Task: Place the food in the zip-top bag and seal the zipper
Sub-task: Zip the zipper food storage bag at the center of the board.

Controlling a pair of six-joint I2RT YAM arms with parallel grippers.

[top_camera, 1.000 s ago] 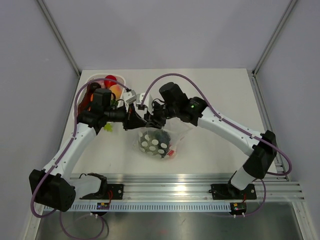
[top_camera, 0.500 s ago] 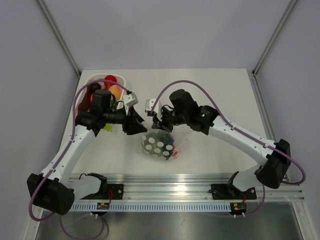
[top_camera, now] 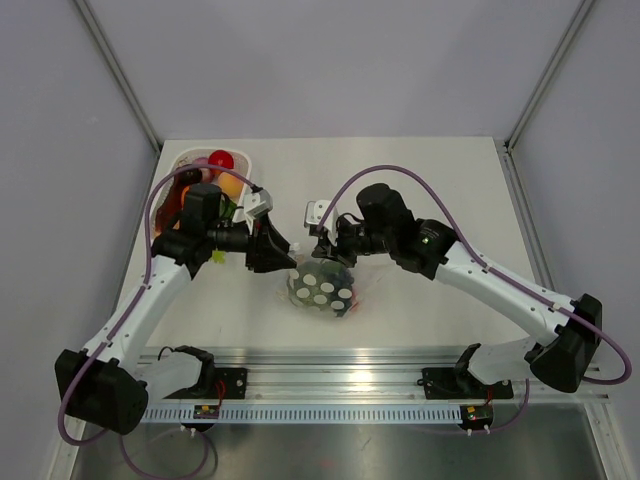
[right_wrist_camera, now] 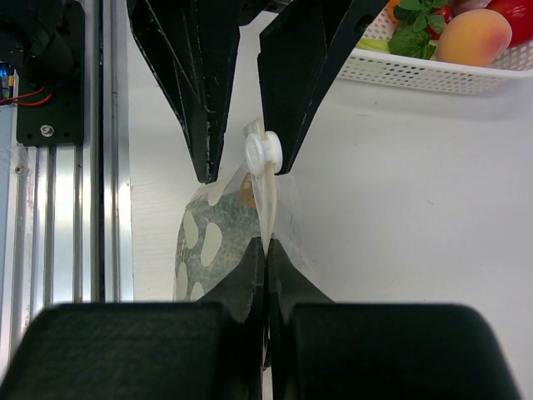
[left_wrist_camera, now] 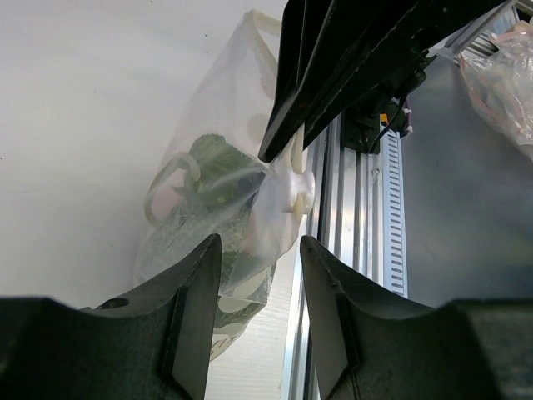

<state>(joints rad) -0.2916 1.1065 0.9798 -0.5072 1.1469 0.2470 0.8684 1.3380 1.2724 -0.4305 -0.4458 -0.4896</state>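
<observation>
Grip: your right gripper (right_wrist_camera: 265, 246) pinched the zipper (right_wrist_camera: 271, 208), left gripper (left_wrist_camera: 260, 250) gaped empty | Bag: zip-top bag (top_camera: 318, 290) mid-table, loose food (top_camera: 222, 162) at its 11 o'clock | Risk: limp zipper could slip if you tugged unevenly.

The white tabletop (top_camera: 470, 165) spreads out before me. On it, at 10 o'clock in my overhead view, sits a white oblong plastic tray with perforated walls (top_camera: 188, 155). From my right wrist the same tray (right_wrist_camera: 416, 75) shows at 1 o'clock. A silver slotted aluminium rail (top_camera: 380, 362) runs along the table's near edge at 6 o'clock. Plain grey walls (top_camera: 330, 60) close off the far side, and slanting metal corner posts (top_camera: 115, 70) stand at 11 and 1 o'clock.
</observation>
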